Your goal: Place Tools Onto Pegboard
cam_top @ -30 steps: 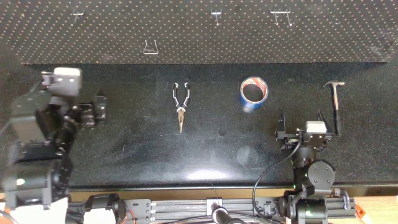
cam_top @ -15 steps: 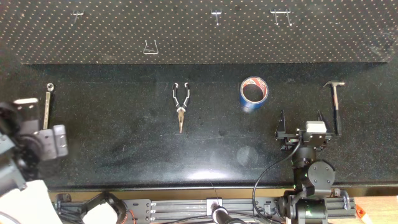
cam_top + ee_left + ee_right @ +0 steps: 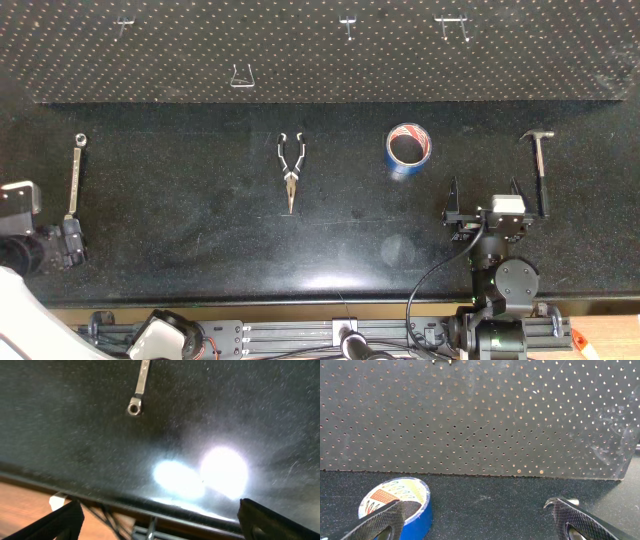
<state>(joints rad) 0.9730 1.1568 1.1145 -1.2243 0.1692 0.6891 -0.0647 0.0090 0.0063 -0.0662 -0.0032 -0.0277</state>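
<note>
Tools all lie flat on the black speckled desk, none on the black perforated pegboard standing along the back edge. The slim silver wrench lies near the left edge, ring end toward the pegboard and shaft running toward the front edge; the left wrist view shows its ring end and part of the shaft. The silver needle-nose pliers with dark handles lie mid-desk, handles toward the back and tip toward the front. The blue roll of tape lies flat to the right of the pliers, printed label face showing in the right wrist view. The small hammer with black handle and silver head is near the right edge, head toward the pegboard. Bare silver wire hooks hang on the pegboard. The left end effector is near the front-left corner, just in front of the wrench, fingers spread wide and holding nothing. The right end effector sits between the tape and the hammer, nearer the front, fingers wide and holding nothing, facing the pegboard. Change: 1.0 s ago the left arm covered the wrench spot; it has since pulled back toward the front-left corner, exposing the wrench. The right arm, pliers, tape and hammer are unchanged.
</note>
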